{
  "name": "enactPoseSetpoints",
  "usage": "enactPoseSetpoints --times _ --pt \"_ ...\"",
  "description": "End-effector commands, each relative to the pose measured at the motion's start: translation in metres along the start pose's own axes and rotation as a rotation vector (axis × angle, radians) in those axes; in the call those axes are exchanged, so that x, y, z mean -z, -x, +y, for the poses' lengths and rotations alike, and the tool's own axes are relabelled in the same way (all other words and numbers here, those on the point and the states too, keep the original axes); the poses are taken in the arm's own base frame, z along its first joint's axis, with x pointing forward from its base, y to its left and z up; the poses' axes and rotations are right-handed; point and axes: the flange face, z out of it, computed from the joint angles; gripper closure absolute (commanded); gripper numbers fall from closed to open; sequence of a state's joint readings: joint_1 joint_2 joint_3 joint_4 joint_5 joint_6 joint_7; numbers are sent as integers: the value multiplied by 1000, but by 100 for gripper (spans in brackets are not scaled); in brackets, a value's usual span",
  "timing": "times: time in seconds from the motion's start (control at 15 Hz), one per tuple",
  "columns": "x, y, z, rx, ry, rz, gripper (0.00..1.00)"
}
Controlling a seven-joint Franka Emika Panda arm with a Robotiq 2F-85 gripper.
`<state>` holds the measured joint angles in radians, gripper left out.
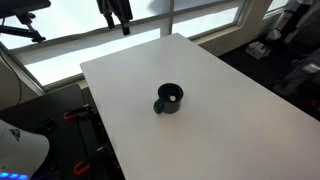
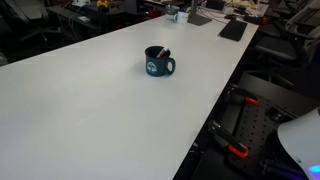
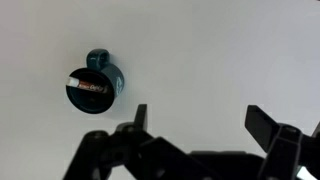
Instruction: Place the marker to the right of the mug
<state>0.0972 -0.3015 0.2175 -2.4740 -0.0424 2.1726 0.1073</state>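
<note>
The dark blue-black mug [image 1: 169, 100] stands upright near the middle of the white table [image 1: 230, 110], and it shows in the other exterior view [image 2: 158, 66] too. In the wrist view the mug [image 3: 93, 86] is at the upper left, handle pointing up. A marker-like thing with a red and pale part [image 3: 90, 86] lies inside it; in an exterior view its tip [image 2: 158, 52] pokes just above the rim. My gripper [image 3: 200, 118] is open and empty, high above the table and well apart from the mug. In an exterior view the gripper [image 1: 116, 14] hangs over the table's far edge.
The table's edges drop off to a dark floor with robot base parts and red clamps [image 2: 238, 150]. A window wall [image 1: 60, 50] lies behind the table. Office clutter and a dark flat object [image 2: 232, 30] sit at the table's far end.
</note>
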Motion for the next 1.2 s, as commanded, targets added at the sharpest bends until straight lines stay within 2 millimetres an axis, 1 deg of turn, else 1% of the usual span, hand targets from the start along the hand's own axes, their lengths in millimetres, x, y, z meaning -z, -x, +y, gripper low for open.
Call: enactPoseSetpoints --times 0.0,0.27,0.4,0.53,0.6,0.67,0.8,1.0,1.13 --pt "0 0 0 0 0 -1 0" --pt "0 0 0 0 0 0 0" --pt "18 -3 5 -11 18 26 0" --pt "35 -12 24 -30 -15 36 0" --pt "42 -19 41 -52 -35 36 0" --pt "47 -23 53 -70 -53 34 0" --pt "51 -27 80 -102 -98 14 0" --pt "46 -27 118 -147 -176 -4 0" --pt "35 -25 136 -181 -221 -14 0"
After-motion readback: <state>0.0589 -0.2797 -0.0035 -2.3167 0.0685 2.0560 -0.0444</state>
